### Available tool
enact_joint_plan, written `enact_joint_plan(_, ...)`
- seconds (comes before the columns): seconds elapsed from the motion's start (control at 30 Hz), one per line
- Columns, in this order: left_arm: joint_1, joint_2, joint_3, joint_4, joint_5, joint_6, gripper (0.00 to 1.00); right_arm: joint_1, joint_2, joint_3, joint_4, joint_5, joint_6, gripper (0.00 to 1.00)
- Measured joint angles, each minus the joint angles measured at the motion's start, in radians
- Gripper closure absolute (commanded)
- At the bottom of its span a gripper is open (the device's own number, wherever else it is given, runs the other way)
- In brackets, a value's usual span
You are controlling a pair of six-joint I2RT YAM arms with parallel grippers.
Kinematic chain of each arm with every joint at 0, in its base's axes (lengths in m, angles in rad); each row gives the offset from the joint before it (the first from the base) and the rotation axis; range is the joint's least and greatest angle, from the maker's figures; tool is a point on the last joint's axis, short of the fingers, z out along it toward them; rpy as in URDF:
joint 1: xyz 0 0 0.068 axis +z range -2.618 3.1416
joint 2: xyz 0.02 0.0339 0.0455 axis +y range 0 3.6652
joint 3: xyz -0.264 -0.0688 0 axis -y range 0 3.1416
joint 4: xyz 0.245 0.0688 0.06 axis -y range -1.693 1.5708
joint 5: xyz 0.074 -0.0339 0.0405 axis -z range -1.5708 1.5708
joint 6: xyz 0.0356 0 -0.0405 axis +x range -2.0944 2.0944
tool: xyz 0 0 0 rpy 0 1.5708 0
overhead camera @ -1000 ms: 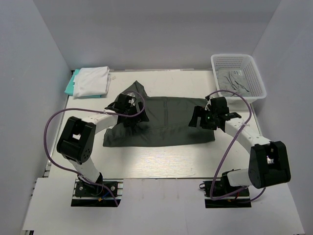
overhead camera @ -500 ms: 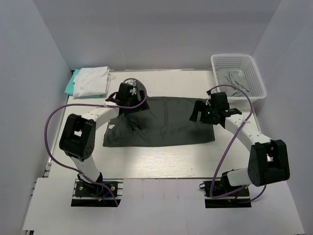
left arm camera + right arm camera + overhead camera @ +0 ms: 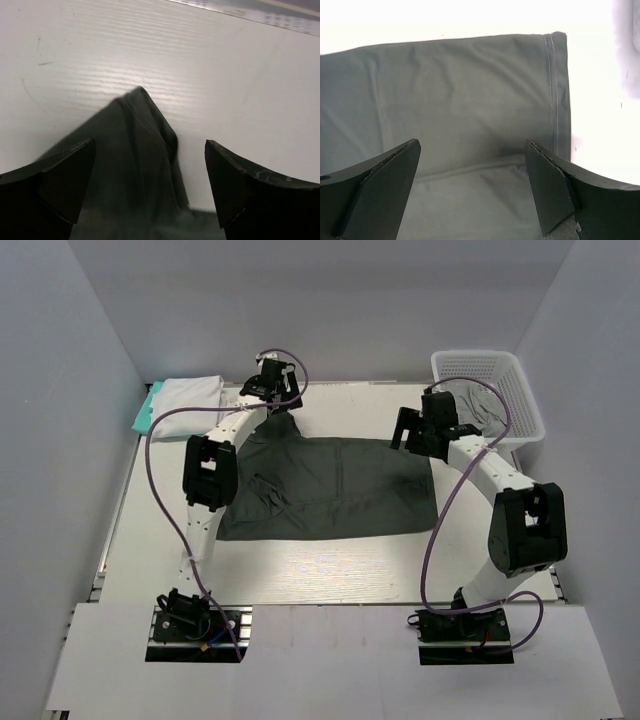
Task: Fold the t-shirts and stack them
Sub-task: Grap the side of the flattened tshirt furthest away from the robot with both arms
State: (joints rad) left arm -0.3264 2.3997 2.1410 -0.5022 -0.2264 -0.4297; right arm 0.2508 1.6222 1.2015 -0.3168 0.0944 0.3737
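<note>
Left gripper (image 3: 150,145) and right gripper (image 3: 472,145) hover, fingers spread and empty, over the charcoal t-shirt (image 3: 330,490), seemingly half-folded.

The left arm (image 3: 205,490) and the right arm (image 3: 525,525) share one build: white tubular links joined by chunky black joint housings, each housing showing a pale square patch on its face. A purple cable (image 3: 149,450) loops loosely along the left arm, and a second one follows the right. Each arm stands on a black base plate (image 3: 225,635) at the near edge. The left hand (image 3: 150,150) and right hand (image 3: 472,150) carry matte black, wedge-shaped fingers (image 3: 555,185) with scuffed, paler inner edges.
</note>
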Motion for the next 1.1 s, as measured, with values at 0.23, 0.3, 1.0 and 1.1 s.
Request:
enact_joint_plan(0.23, 0.051, 0.198, 0.13, 0.074, -0.027, 0.048, 0.0, 0.0, 0.069, 0.039, 0.0, -0.04, -0.026, 0.1)
enact_joint_plan(0.3, 0.062, 0.2, 0.133, 0.106, -0.024, 0.068, 0.02, 0.0, 0.079, 0.039, -0.002, -0.048, -0.032, 0.1)
enact_joint_plan(1.0, 0.047, 0.196, 0.078, 0.164, 0.048, 0.268, 0.64, 0.0, 0.173, 0.114, -0.055, 0.031, -0.039, 0.1)
enact_joint_plan(1.1, 0.047, 0.196, 0.075, 0.169, 0.047, 0.271, 0.78, 0.0, 0.204, 0.151, -0.064, 0.068, -0.029, 0.1)
